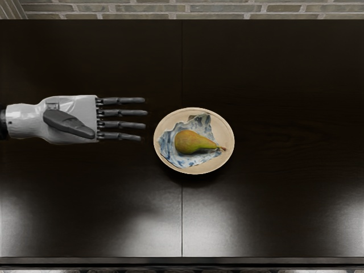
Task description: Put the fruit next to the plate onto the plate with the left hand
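The left hand [91, 119] is seen coming in from the picture's left edge, with its pale wrist [20, 120] just inside the frame. It is held flat above the dark tabletop [273, 205]. The four fingers [122, 112] are stretched out straight and slightly parted, and they are pointed toward the plate [226, 126]. The dark thumb [68, 124] is laid across the grey upturned palm of the hand. Nothing is held: the hand is wide open and empty. Whether the tabletop is touched by it cannot be told from this view.

The pear [193, 142] is found lying on its side on the plate, straight ahead of the fingertips and clearly apart from them. Its broad green-yellow end is turned toward the hand, and its narrow end with the stem is turned away from the hand. It is rested on the blue and white pattern [168, 145] at the middle of the cream plate. A strip of bare tabletop is left between the fingertips and the nearest part of the plate's rim.

A thin seam [182, 222] is seen running across the tabletop ahead of the fingertips and is crossed by the plate. A band of brick wall [170, 8] is shown along the top edge of the picture, on the thumbless side of the hand
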Action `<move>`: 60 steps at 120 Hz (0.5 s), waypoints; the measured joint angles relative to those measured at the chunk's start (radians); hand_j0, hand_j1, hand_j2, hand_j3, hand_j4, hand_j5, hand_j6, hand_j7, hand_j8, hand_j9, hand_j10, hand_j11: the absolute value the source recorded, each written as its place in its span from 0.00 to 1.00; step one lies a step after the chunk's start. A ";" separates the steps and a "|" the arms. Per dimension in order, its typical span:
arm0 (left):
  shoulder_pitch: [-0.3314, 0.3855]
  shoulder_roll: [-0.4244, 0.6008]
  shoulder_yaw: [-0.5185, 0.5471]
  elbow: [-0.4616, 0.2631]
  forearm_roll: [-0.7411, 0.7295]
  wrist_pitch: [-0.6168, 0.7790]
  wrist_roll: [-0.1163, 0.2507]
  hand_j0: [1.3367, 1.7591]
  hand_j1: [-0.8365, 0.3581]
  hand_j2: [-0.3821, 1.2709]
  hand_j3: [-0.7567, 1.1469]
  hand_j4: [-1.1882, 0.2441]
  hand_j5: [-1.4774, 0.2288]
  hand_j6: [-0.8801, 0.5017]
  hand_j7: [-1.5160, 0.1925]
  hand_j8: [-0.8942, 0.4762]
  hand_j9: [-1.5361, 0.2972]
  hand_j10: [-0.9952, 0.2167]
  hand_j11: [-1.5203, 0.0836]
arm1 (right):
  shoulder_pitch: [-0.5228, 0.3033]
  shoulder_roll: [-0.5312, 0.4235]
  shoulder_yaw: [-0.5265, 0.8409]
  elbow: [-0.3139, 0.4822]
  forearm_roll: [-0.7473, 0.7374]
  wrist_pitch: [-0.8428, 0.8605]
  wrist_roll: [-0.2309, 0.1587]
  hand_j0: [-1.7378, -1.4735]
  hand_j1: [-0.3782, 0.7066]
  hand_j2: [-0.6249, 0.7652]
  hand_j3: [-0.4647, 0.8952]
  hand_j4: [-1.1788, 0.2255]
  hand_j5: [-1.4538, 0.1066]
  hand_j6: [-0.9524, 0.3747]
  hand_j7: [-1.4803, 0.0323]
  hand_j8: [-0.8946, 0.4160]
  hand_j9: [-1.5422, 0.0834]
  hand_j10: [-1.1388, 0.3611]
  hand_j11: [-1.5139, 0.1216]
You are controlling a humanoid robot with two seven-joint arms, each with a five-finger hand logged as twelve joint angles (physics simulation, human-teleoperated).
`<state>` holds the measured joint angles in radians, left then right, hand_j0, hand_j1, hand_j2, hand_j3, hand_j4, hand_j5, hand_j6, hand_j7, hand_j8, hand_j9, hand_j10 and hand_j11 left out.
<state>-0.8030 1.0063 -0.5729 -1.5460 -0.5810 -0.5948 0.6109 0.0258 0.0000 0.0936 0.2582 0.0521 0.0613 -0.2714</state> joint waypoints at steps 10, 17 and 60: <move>0.016 0.021 -0.002 0.026 -0.001 -0.009 0.000 0.76 0.74 0.26 0.40 0.66 0.67 0.46 0.70 0.47 0.66 0.62 0.74 | 0.000 0.000 0.000 0.001 0.000 0.000 0.001 0.30 0.06 0.45 0.34 0.82 0.91 0.70 0.95 0.66 0.93 0.74 0.90; 0.023 0.047 -0.002 0.035 -0.001 -0.013 0.000 0.76 0.74 0.26 0.40 0.66 0.68 0.46 0.70 0.47 0.66 0.62 0.74 | 0.000 0.000 0.000 0.001 0.000 0.000 0.001 0.30 0.06 0.45 0.34 0.82 0.91 0.70 0.95 0.66 0.93 0.74 0.90; 0.047 0.136 -0.001 0.057 -0.002 -0.017 0.000 0.76 0.74 0.26 0.40 0.66 0.68 0.46 0.70 0.48 0.66 0.62 0.75 | 0.000 0.000 0.000 0.003 0.000 0.000 0.001 0.30 0.06 0.45 0.34 0.82 0.91 0.70 0.95 0.66 0.93 0.74 0.90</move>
